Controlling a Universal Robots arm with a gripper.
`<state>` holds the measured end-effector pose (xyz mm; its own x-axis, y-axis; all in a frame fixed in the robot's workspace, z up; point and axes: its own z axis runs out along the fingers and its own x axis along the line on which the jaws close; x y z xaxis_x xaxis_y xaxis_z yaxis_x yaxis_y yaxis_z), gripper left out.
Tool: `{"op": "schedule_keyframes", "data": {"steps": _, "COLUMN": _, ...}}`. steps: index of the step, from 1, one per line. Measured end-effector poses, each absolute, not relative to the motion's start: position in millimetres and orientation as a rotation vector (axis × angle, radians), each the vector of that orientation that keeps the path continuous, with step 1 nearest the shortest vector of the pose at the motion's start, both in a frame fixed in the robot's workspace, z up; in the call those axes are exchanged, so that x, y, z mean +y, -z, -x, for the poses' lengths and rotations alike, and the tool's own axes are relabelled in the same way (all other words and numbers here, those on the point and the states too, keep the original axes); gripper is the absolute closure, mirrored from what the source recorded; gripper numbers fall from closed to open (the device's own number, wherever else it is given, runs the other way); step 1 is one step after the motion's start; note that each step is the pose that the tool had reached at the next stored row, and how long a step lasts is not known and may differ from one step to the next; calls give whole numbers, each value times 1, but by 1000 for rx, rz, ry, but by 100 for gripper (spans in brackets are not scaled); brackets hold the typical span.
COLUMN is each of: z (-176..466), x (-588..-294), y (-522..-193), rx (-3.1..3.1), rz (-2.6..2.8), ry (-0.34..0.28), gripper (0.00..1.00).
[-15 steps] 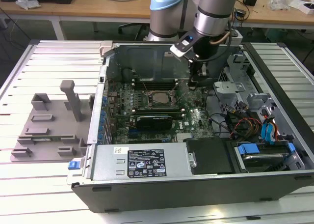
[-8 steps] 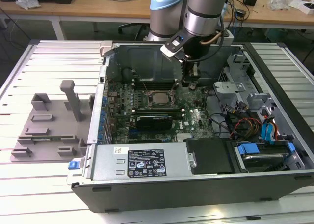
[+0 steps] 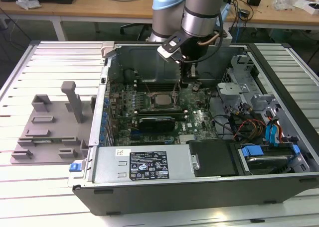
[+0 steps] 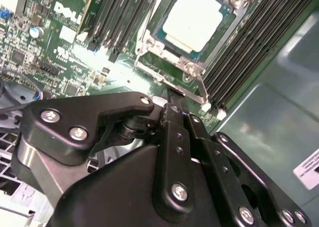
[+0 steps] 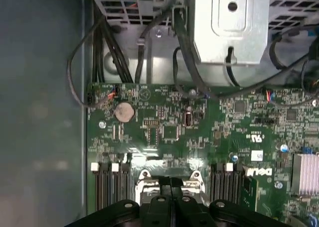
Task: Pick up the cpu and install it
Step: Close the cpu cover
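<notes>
The cpu (image 4: 192,20), a small square chip with a shiny silver top, lies flat in the motherboard socket (image 4: 149,43) inside the open computer case. In the exterior view the cpu (image 3: 160,99) sits mid-board, and my gripper (image 3: 176,92) hangs just beside it, toward that view's right, low over the board. In both wrist views the black fingers (image 4: 172,100) meet with nothing between them. The gripper (image 5: 171,181) is shut and empty, its tips at the edge of the socket's metal frame (image 5: 169,177).
Memory slots (image 4: 239,48) flank the socket on both sides. A grey plastic fixture (image 3: 50,127) with upright posts stands outside the case at the exterior view's left. A drive cage (image 3: 239,82), cables (image 3: 244,125) and case walls (image 3: 107,87) surround the board.
</notes>
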<state>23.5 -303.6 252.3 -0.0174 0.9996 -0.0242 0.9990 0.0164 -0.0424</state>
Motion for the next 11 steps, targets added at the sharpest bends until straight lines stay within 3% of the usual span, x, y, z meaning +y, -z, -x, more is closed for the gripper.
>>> {"op": "schedule_keyframes", "data": {"steps": 11, "z": 0, "x": -304, "y": -247, "rx": -2231, "rz": 2193, "ry": -74, "gripper": 89}}
